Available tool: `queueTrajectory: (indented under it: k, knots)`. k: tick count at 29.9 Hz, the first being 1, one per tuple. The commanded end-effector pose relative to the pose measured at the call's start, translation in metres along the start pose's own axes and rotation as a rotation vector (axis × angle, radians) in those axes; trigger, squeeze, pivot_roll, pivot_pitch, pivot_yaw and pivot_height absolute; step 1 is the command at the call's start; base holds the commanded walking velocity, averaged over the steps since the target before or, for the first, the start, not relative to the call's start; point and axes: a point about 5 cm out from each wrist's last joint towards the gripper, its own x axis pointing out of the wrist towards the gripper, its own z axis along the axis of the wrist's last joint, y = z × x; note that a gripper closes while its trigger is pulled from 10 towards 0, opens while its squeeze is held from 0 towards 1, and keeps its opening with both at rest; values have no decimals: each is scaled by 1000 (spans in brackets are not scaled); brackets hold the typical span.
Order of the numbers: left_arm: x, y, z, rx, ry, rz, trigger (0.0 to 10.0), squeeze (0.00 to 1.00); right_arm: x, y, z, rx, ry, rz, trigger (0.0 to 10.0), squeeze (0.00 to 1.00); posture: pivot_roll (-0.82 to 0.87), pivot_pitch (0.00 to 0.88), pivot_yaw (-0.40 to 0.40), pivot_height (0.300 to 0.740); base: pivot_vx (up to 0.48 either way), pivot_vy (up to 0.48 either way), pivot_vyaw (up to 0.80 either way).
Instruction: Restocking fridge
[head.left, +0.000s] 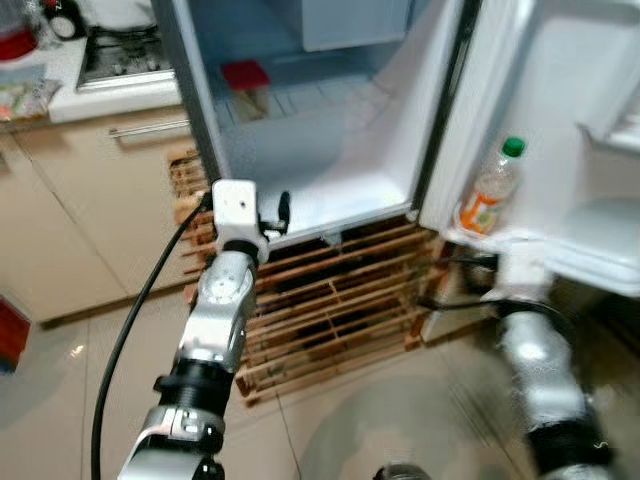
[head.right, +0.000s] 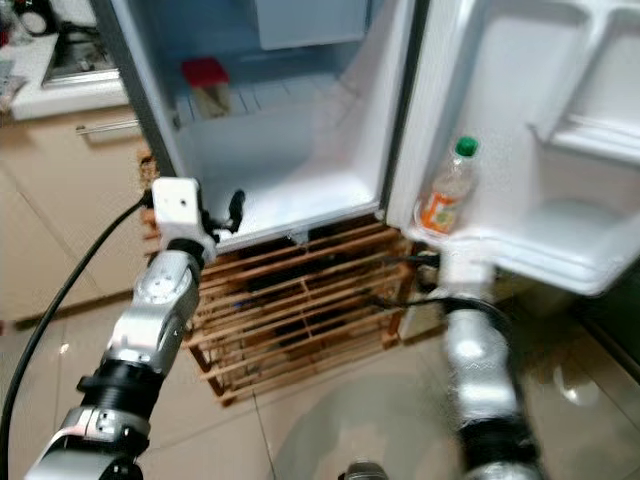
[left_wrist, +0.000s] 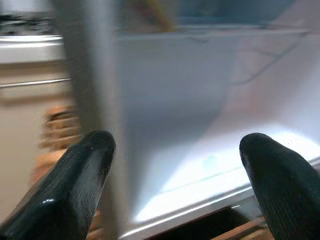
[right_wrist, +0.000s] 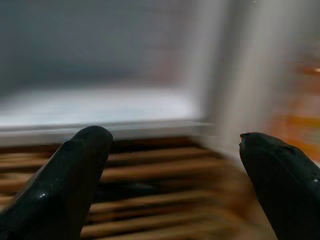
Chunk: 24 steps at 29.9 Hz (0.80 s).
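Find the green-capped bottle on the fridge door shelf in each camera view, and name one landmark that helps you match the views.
Left eye view: the bottle stands on the door shelf, right of centre.
Right eye view: it stands on that shelf, nearer the picture's centre.
Left wrist view: not in it.
Right wrist view: an orange blur at the edge; cannot tell.
Shared landmark: the wooden slatted pallet under the fridge.
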Motion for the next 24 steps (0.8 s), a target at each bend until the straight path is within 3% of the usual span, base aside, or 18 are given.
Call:
queueTrajectory:
  k: [1,4,9,12,19,22,24]
  knots:
    - [-2,6,4,16,-20,1,10000,0,0,0,2,27,-1,11,10000,0,-200,0,51,740,0,0,719]
    - [-14,19,-2,12,-9,9,10000,0,2,8,2,93,11,23,10000,0,-183,0,38,740,0,0,694]
    - [-31,32,-21,24,50,60,10000,0,5,-4,0,153,36,-57,10000,0,-153,0,9,740,0,446,649]
    - [-37,34,-20,17,50,86,10000,0,8,-5,1,147,42,-65,10000,0,-136,0,-5,740,0,442,635]
    - [-32,46,-14,60,32,100,10000,0,15,-2,5,86,21,-58,10000,0,-115,0,-6,740,0,454,629]
    - [-30,54,-15,51,43,125,10000,0,16,-4,3,99,29,-92,10000,0,-111,0,-3,740,0,466,0]
    - [-28,60,-14,65,49,127,10000,0,17,0,4,56,18,-70,10000,0,-104,0,-8,740,0,480,0]
